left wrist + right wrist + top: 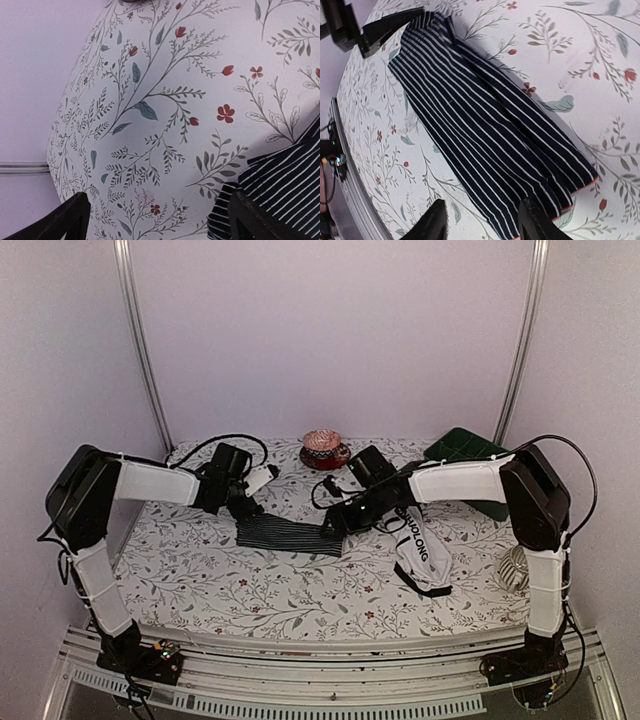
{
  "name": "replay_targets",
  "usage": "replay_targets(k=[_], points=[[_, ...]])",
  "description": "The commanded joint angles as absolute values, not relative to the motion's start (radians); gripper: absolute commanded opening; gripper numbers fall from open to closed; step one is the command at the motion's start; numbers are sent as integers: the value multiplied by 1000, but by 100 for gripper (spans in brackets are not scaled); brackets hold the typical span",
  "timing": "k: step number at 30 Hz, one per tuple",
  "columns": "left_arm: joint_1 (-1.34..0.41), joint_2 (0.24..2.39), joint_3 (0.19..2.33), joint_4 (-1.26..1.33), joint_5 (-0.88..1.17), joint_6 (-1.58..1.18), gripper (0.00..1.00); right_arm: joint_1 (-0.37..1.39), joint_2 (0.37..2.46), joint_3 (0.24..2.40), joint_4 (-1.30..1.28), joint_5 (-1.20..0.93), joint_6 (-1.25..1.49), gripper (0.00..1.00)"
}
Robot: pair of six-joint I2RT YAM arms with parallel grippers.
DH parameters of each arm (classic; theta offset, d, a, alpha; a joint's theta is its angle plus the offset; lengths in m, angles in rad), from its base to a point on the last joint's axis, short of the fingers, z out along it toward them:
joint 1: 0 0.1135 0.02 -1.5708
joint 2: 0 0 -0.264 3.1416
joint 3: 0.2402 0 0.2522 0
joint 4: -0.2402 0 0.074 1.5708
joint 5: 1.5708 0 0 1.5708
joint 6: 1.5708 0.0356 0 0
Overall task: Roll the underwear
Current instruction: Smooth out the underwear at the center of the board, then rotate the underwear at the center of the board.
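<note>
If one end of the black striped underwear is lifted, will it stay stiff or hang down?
Probably floppy: the black striped underwear lies as a flat folded strip with soft creases, so a lifted end would likely droop and unfold. It looks thin, so likely light. Pushed across the flowered tablecloth, it would probably bunch, not slide.

Black lettering, seemingly "HOLONG", partly hidden, on the white underwear [424, 558].

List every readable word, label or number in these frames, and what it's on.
"HOLONG": black letters on the white briefs, top view. The right arm may hide the start of the word.
Nothing else: there is no text on the striped briefs.
</note>
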State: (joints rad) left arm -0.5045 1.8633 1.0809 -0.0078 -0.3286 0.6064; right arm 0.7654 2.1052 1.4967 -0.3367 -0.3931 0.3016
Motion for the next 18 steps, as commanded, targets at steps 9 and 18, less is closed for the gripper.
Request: replay_targets(k=[9, 18], points=[[-372, 1877, 1155, -50, -295, 632, 99, 941, 1914, 1414, -550, 86, 285, 99], [-355, 1988, 1118, -44, -286, 727, 99, 969, 1933, 1327, -547, 172, 344, 99]])
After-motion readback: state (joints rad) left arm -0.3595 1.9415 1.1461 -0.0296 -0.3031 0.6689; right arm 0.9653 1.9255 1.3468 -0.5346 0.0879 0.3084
